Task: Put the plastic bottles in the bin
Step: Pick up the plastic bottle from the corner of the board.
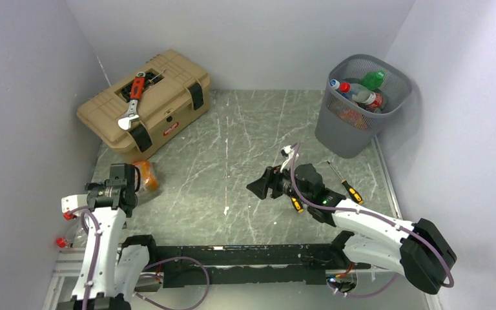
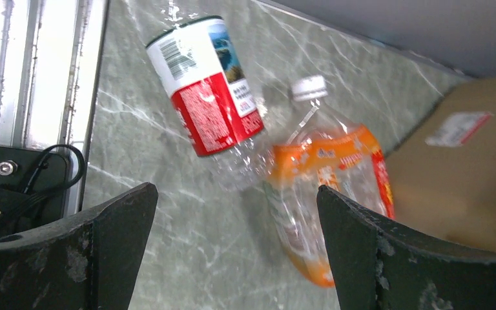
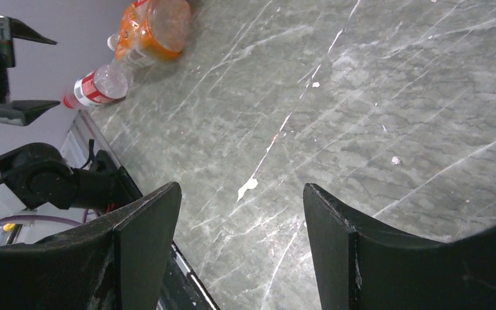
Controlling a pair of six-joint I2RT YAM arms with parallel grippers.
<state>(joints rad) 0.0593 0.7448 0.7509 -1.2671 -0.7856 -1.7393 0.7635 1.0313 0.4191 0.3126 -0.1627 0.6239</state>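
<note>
- Grey mesh bin (image 1: 345, 129) stands upright in the far right corner of the bench (image 1: 232, 142), against the walls; several bottles (image 1: 369, 98) lie heaped inside it, among them a green one, a red cap and a blue cap showing above the rim
- Orange bottle (image 2: 326, 194) lies on its side on the near left of the bench, just in front of the tan toolbox (image 1: 168, 123); its cap is white; its body is clear and crumpled under the orange label
- Red-label bottle (image 2: 206, 84) lies on its side just beside the orange bottle, nearer the bench's left edge; whether the two touch I cannot tell
- Both of these are well apart from the bin, on the opposite side of the bench
- Left gripper (image 2: 236, 194) hangs over the two loose bottles with its jaws spread wide; nothing is between them; the orange bottle shows next to the right-hand finger in the wrist view, not gripped
- Right gripper (image 3: 242, 190) is out over the middle of the bench, pointing left; its jaws stand apart with only bare stone-patterned surface between them; it holds nothing
- A red-handled wrench (image 1: 134, 100) rests on the toolbox lid; a screwdriver (image 1: 345, 184) with a yellow and black handle lies on the bench just beside the right arm, between the arm and the bin
</note>
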